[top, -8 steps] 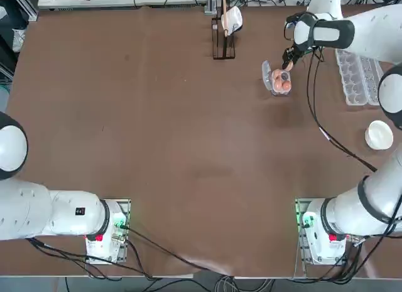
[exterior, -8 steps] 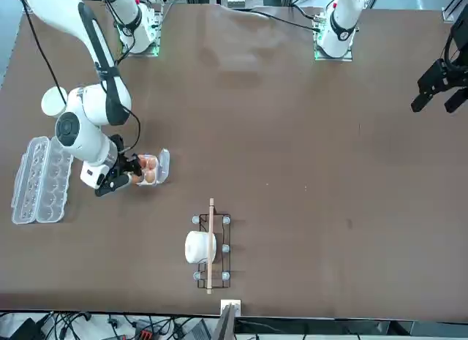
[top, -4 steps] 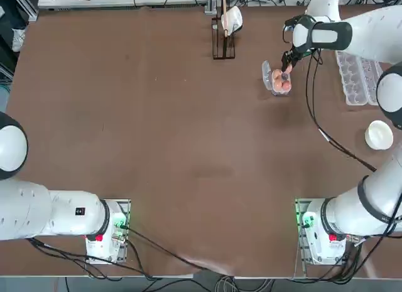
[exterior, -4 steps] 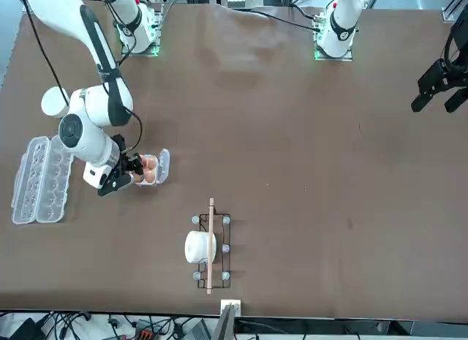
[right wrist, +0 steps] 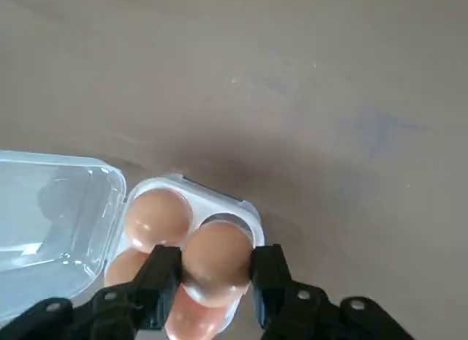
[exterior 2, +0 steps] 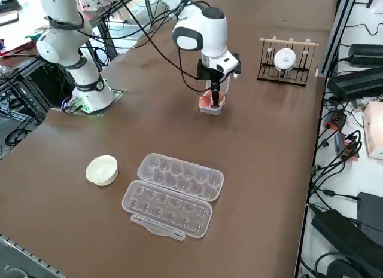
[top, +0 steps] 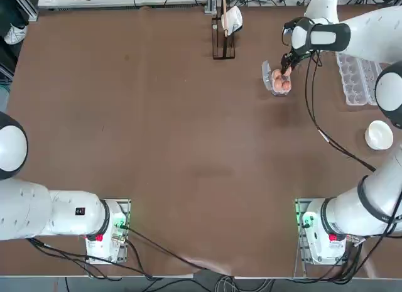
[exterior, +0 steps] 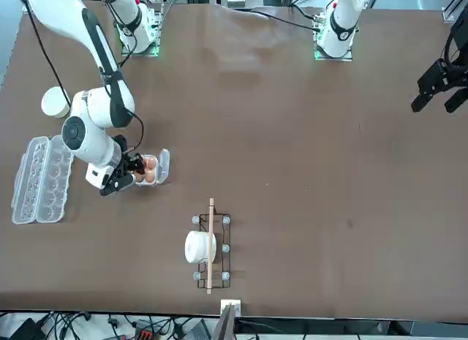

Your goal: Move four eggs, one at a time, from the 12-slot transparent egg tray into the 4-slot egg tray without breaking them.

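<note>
My right gripper point(right wrist: 216, 276) is shut on an orange-brown egg point(right wrist: 216, 259), held just above the 4-slot egg tray point(right wrist: 219, 199). Three more eggs sit in that tray's cups, one of them point(right wrist: 156, 214) next to the open lid flap point(right wrist: 51, 208). In the top view the gripper point(top: 287, 70) hangs over the small tray point(top: 280, 83) at the far right-centre of the table. The 12-slot transparent egg tray point(exterior 2: 173, 191) lies open further to the robot's right, and I see no eggs in its cups.
A white bowl point(exterior 2: 102, 169) stands near the long tray point(top: 358, 75). A dark wire rack point(top: 224, 29) with a wooden rod and a white cup stands at the far edge, left of the small tray. Black cables hang from the right arm.
The right gripper, still shut on the egg, has shifted a little over the 4-slot tray and come closer to it. Nothing else has moved.
</note>
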Robot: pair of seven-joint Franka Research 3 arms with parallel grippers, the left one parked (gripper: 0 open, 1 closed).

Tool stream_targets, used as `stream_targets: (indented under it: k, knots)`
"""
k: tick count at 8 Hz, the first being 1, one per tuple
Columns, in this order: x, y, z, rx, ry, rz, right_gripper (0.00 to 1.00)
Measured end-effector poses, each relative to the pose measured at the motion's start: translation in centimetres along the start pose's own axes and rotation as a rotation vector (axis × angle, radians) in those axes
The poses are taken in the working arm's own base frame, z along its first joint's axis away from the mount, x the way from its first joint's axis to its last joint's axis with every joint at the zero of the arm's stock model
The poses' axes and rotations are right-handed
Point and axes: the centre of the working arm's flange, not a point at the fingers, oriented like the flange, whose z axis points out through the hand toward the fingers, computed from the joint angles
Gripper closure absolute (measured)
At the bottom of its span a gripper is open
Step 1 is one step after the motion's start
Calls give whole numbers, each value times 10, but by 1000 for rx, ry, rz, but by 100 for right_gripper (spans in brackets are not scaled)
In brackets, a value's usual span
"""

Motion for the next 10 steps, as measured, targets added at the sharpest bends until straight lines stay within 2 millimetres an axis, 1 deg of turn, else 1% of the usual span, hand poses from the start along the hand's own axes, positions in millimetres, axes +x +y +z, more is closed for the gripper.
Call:
stream_targets:
  k: [2,3,4,5,7,8,9,10]
  knots:
    - [0,1,0,0,-1,14,37]
    - [0,1,0,0,-1,16,29]
    - [0,1,0,0,-1,17,13]
    - [0,1,0,0,-1,17,0]
    - [0,1,-1,-1,3,17,0]
    - [1,1,-5,-3,11,17,0]
    - [3,1,-14,-8,27,20,0]
    - [5,1,-30,-13,46,33,0]
